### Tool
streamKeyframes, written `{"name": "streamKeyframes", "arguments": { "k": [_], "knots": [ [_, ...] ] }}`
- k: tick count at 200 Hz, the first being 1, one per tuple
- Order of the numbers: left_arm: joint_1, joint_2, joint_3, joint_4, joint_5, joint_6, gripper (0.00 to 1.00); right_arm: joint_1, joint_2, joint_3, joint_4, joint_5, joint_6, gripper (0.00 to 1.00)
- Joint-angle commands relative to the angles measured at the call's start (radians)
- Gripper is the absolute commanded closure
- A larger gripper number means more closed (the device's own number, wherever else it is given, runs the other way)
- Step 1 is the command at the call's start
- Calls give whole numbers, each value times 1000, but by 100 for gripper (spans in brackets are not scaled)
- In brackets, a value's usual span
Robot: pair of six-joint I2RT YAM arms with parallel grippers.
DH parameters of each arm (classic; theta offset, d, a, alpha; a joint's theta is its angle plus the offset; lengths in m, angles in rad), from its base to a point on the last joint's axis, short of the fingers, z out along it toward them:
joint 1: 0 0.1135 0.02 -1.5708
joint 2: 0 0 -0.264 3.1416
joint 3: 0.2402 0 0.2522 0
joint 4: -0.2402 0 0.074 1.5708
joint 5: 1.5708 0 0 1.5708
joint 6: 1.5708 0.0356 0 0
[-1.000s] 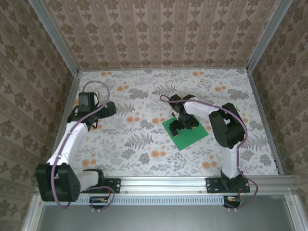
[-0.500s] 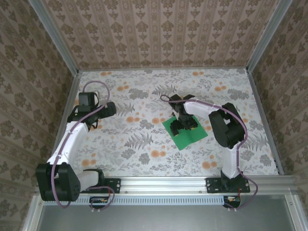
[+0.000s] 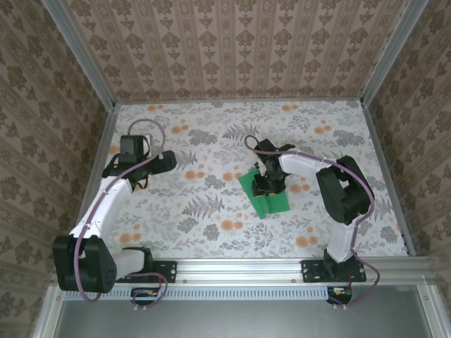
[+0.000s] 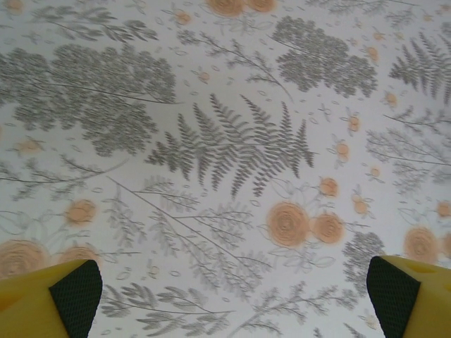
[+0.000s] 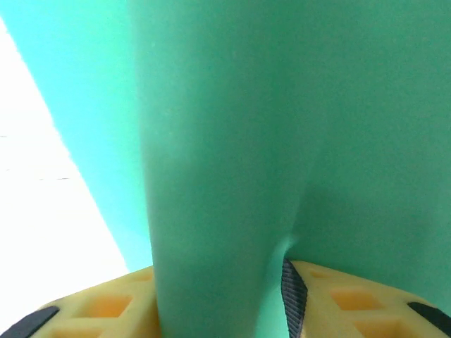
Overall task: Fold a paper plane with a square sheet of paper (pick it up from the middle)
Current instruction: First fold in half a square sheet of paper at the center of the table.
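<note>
Because the job asks for a pick from the middle, the right fingers [image 3: 265, 184] stand squarely on the centre of the sheet of paper [image 3: 273, 203], which lies on the bench [image 3: 211, 236] a little right of centre. From the right wrist I see green paper bunched into an upright ridge between the yellow fingers, so I judge them to be pinching the sheet, which would give a hold on something too flat to grab by its edge. The left fingers [image 4: 412, 296] are spread wide and hold nothing, hovering over the flowered bench cover well apart from the sheet, presumably waiting to help with the folds. I can read no brand, label or writing anywhere, and the paper is plain.
</note>
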Motion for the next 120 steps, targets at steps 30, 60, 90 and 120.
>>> {"name": "streamKeyframes", "arguments": {
  "k": [30,60,90,120],
  "knots": [
    [-93,-2,-93,54,175,-153,3,31,-195,-167,459,-410,332,56],
    [-202,18,-115,126,175,-222,3,31,-213,-227,560,-462,390,56],
    [-286,66,-124,202,149,-298,4,29,-169,-242,544,-434,370,55],
    [-365,121,-112,246,122,-338,6,24,-148,-238,470,-321,329,53]
  ]
}}
